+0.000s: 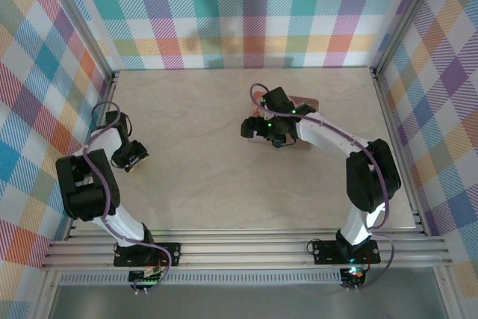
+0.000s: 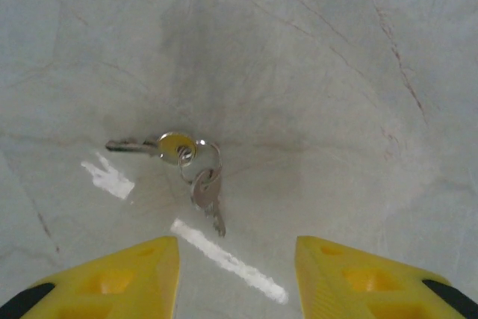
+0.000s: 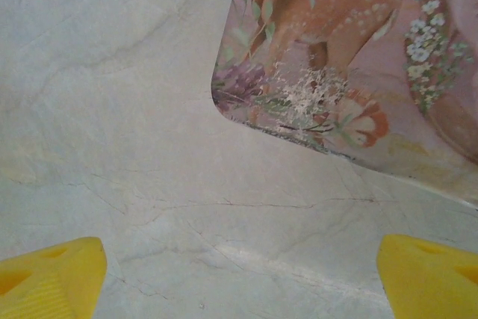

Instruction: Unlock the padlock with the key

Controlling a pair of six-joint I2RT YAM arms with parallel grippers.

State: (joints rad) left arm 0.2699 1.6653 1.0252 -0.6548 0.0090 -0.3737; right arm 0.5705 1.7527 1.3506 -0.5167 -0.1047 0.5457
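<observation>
Pale, marble-veined desk (image 1: 202, 192) fills the floor of a booth lined with pastel plaid walls (image 1: 246, 13), and both arms are bolted at its near edge. Nearest, at the lower left of the overhead view, the left end effector (image 2: 235, 252) hovers low over the desk with its yellow fingers (image 2: 142, 278) parted and nothing between them. Just above them in the left wrist view lies the small key with a round yellow head (image 2: 175, 147), flat on the desk with its blade pointing toward the left of the frame. It is joined by a thin wire ring (image 2: 214, 156) to a second plain silver key (image 2: 209, 201), which trails toward the bottom of the frame. Two white streaks (image 2: 224, 255) mark the surface beside them. Farther off, right of centre in the overhead view, the right end effector (image 3: 239, 248) is spread wide and empty. The rounded corner of a pink box printed with a spotted fawn and flowers (image 3: 336, 72) lies in the upper right of its wrist view. Where the padlock lies cannot be told from these views. By my reading the task has barely begun: the key is unlifted, so grasping it, carrying it to the lock, seating and turning it all remain. Thin and flat on the desk, the key looks awkward to pinch.
</observation>
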